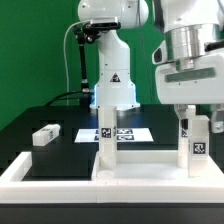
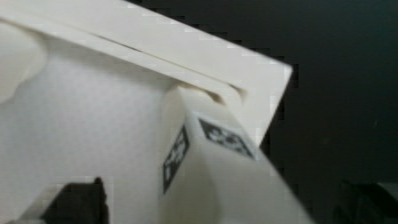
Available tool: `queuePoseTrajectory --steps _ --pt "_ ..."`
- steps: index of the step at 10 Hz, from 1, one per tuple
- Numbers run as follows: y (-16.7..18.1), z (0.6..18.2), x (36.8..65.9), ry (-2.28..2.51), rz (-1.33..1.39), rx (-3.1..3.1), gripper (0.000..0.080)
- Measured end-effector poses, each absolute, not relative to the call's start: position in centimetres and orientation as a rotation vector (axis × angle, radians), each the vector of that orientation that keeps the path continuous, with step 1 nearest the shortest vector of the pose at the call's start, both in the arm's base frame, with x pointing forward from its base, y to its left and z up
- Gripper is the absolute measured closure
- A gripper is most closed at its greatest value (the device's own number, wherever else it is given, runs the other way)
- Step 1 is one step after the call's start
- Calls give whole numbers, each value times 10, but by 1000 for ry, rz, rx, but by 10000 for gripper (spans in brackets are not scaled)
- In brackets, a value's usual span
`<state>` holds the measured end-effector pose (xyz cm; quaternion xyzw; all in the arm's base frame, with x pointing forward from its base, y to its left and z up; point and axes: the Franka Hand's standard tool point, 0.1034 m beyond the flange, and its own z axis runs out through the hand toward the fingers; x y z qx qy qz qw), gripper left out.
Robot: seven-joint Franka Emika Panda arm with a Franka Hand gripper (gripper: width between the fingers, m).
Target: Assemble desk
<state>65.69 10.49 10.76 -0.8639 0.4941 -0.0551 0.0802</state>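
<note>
The white desk slab (image 1: 150,172) lies flat at the front of the table. Three tagged leg blocks stand upright on it: one (image 1: 107,138) towards the exterior view's left, two (image 1: 198,148) near the slab's corner on the exterior view's right, one behind the other. My gripper (image 1: 197,122) hangs over one of those two legs, its fingers either side of the leg's top. In the wrist view the leg (image 2: 222,150) rises from the slab (image 2: 89,120) between my gripper's (image 2: 222,205) dark fingers (image 2: 75,203), with a gap on each side. The gripper is open and holds nothing.
A loose leg block (image 1: 45,135) lies on the black table at the exterior view's left. The marker board (image 1: 125,132) lies behind the slab, before the robot's base (image 1: 112,85). A raised white border rim (image 1: 30,165) runs along the front left.
</note>
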Motion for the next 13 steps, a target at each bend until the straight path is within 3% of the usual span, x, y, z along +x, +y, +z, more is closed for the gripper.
queuePoseTrajectory --steps 3,5,8,9,10,11,13 --pt "102 108 658 1156 -198 -2763 151" --pt "87 107 667 525 -265 -2974 151" --pt "93 103 667 530 -240 -2976 177" --pt "93 103 667 560 -238 -2968 356" --pt "93 103 667 691 -228 -2934 356" --pt "89 102 666 789 -221 -2909 506" --pt "87 101 666 1070 -178 -2813 506"
